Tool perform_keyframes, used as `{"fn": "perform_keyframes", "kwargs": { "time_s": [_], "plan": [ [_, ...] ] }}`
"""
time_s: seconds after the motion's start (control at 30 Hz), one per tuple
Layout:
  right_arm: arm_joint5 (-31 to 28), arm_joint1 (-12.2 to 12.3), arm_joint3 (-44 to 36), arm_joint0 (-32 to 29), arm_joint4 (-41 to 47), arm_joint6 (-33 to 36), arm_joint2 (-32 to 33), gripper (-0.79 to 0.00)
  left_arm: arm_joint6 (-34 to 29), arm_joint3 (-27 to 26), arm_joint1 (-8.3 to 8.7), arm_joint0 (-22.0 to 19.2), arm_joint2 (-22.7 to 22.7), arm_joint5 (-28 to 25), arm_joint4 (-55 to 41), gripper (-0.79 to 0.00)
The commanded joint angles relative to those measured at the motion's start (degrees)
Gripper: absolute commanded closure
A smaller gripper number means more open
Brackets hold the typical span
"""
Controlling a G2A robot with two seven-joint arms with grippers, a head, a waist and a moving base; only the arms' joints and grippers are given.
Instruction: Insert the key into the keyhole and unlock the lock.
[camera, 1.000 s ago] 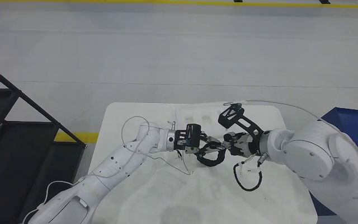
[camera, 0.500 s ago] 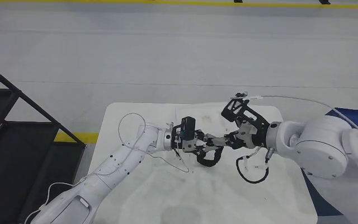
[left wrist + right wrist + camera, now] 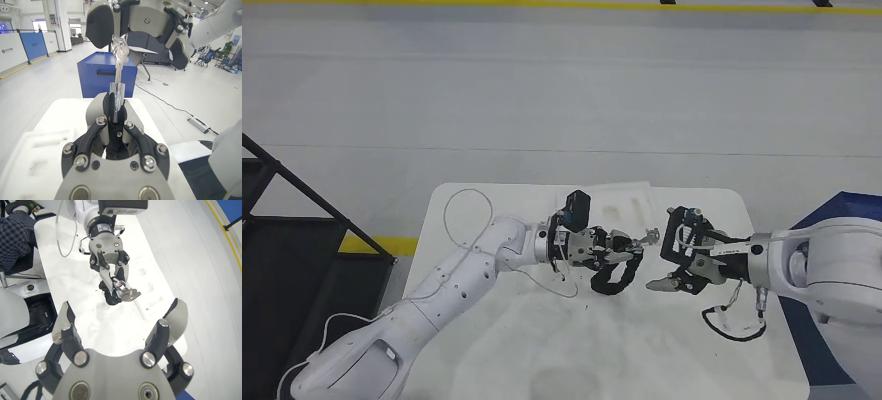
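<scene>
The left pincer (image 3: pixel 114 106) clenches the lock (image 3: pixel 116 94) above the table (image 3: pixel 542 350) with the key (image 3: pixel 120 53) seated in it, so the released right pincer (image 3: pixel 121 309) should grip the key head squarely and twist gently.

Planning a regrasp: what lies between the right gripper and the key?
Nothing. In the right wrist view the stretch from the open right gripper to the key in the lock is bare air above the table.
</scene>
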Motion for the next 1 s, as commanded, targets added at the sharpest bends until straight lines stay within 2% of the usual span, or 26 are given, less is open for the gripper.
{"fn": "perform_keyframes", "kwargs": {
  "time_s": [0.0, 0.17, 0.33, 0.63, 0.97],
  "plan": [
    [-0.2, 0.1, 0.3, -0.5, 0.0, -0.2, 0.0, -0.785, -3.9, -0.1, 0.46, -1.1, 2.0, 0.0, -5.6, 0.000],
    [-0.2, 0.1, 0.3, -0.5, 0.0, -0.2, 0.0, -0.785, -10.7, 0.2, 1.11, -3.6, 5.1, 0.0, -15.2, 0.000],
    [0.1, 0.1, 0.1, -0.8, -1.6, -1.3, 0.1, -0.785, -14.6, 0.7, 1.35, -5.0, 6.6, 0.0, -19.8, 0.000],
    [-3.9, 0.6, -2.2, -0.2, -8.6, -3.1, -1.9, -0.785, -17.2, 1.1, 1.53, -5.6, 7.1, 0.0, -23.6, 0.000],
    [-3.6, 1.6, -4.1, 1.7, -14.2, -2.8, -8.0, -0.785, -18.1, 1.1, 1.11, -5.8, 7.4, 0.0, -24.1, 0.000]
  ]
}}
